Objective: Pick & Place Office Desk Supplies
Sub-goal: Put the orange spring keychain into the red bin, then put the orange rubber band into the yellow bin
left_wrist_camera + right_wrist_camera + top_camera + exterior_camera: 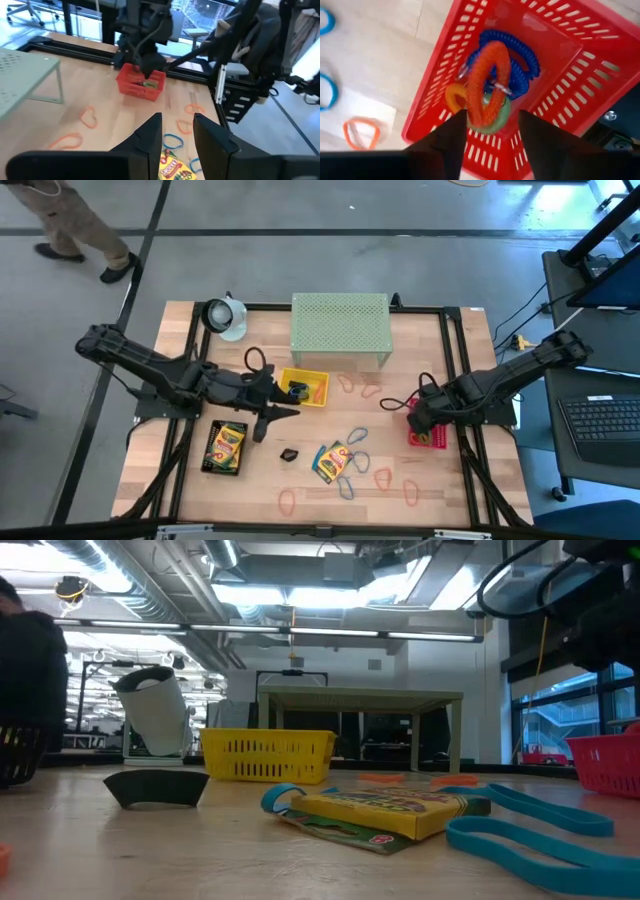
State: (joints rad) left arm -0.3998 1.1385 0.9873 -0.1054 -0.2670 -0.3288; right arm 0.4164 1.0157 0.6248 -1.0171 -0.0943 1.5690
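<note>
My right gripper point(418, 420) point(492, 135) hangs open over the red mesh tray point(428, 436) point(560, 75). In that tray lie coiled loops: an orange one point(487, 82) standing between my fingers, a blue one point(520, 60), a green one point(497, 117) and a yellow one point(454, 97). My left gripper point(272, 420) point(177, 135) is open and empty, above the table beside the yellow tray point(303, 387). One crayon box point(332, 461) point(385, 812) lies flat on the wood, another point(226, 446) in the black tray. A black clip point(289, 453) point(155, 787) sits between them. Blue loops point(348, 442) and orange loops point(383, 477) lie scattered.
The pale green mesh shelf point(339, 328) stands at the table's far middle, with a white and black object point(225, 317) to its left. More orange loops point(357, 387) lie in front of the shelf. Black frame rails point(455, 370) run along the table's sides. A person point(75, 225) walks beyond the far left corner.
</note>
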